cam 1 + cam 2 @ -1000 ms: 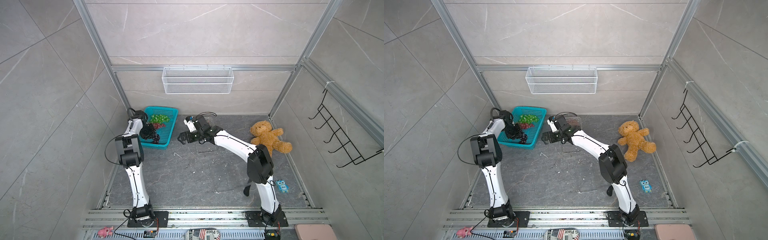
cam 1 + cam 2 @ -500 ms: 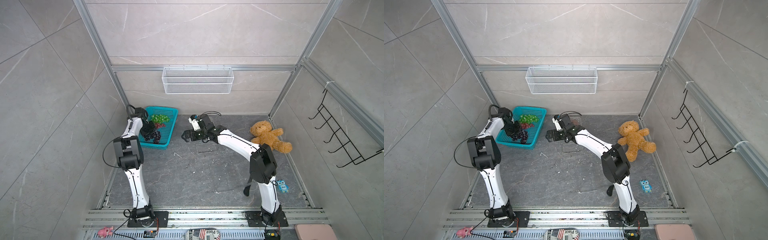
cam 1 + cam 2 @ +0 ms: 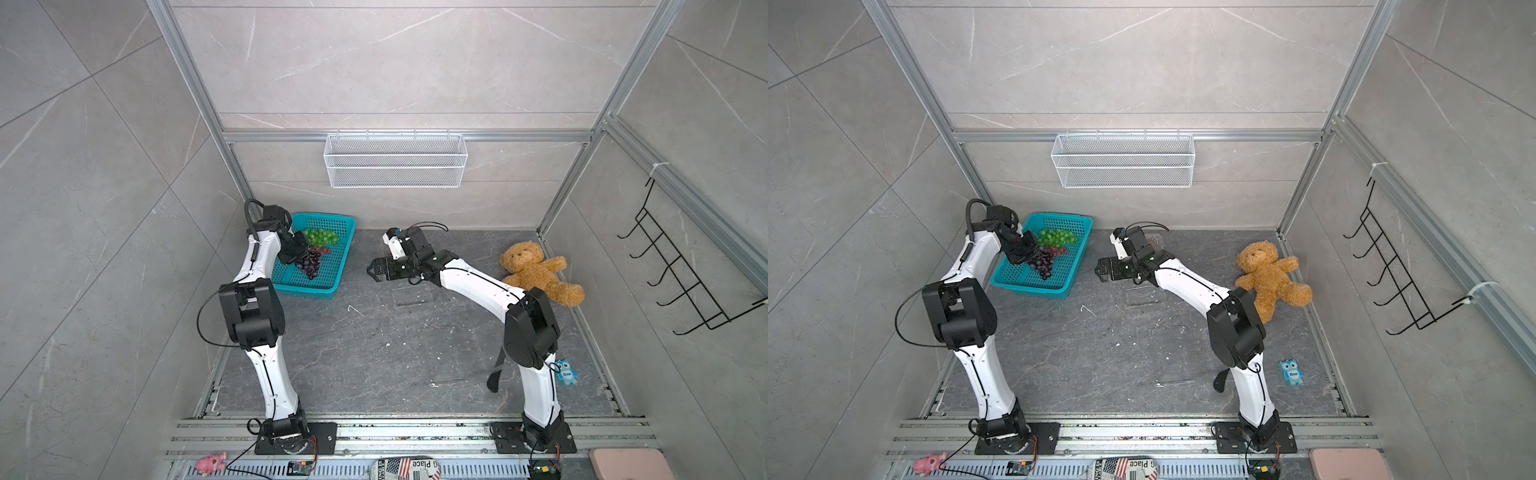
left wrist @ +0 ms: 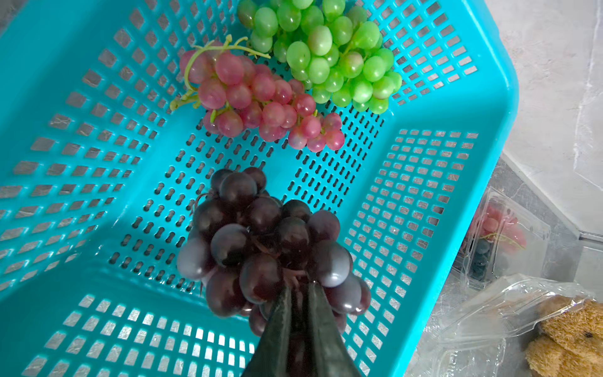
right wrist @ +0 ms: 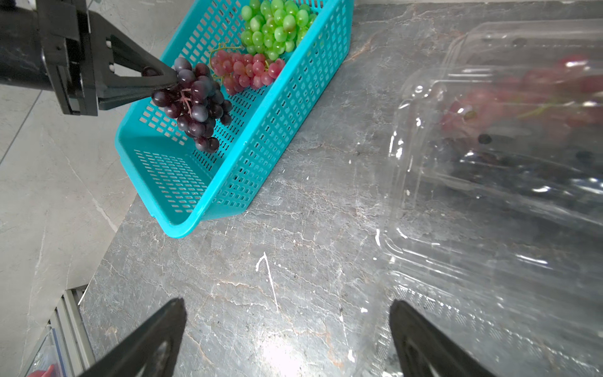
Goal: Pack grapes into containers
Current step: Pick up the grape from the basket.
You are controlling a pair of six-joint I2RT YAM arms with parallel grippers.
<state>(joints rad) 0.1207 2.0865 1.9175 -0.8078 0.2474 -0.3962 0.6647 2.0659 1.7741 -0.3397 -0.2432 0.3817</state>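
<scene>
Left gripper [image 4: 300,289] pinched tight on dark grape bunch [image 4: 261,241], hanging over teal basket [image 4: 456,163]; right gripper [image 5: 287,302] wide open, empty, beside basket.

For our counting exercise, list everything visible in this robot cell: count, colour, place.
basket: one, teal, floor, far left
green grapes: one bunch, green, in basket
red grapes: one bunch, red, in basket
dark grapes: one bunch, purple-black, hanging over basket
containers: two made out, clear, right of basket, one with grapes inside
teddy bear: one, brown, by right wall
wire basket: one, white, back wall
hook rack: one, black, right wall
owl toy: one, blue, front right floor
left gripper: black, shut on dark grapes
right gripper: black, open, above floor
</scene>
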